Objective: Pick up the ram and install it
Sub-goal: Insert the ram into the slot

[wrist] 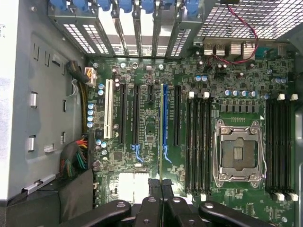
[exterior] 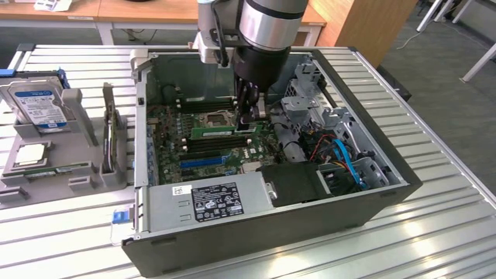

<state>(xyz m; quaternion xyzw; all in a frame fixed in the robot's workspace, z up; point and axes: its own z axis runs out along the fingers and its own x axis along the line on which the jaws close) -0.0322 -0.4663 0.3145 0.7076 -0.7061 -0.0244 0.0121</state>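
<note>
Jaws: almost closed; the gripper [exterior: 250, 120] pinches the ram [exterior: 220, 132] near its end toward the exterior view's right.
Ram: flat green stick, lying level at the centre of the exterior frame, along the black memory slots [exterior: 209, 145] and just beside the square metal CPU socket [exterior: 215, 119].
Room: a grey drive cage [exterior: 306, 110] crowds the exterior view's right; open motherboard [exterior: 164, 131] lies toward the left.
Edges: a dark steel case wall [exterior: 263, 244] surrounds the board, with a ribbed metal table [exterior: 434, 221] outside it.
</note>
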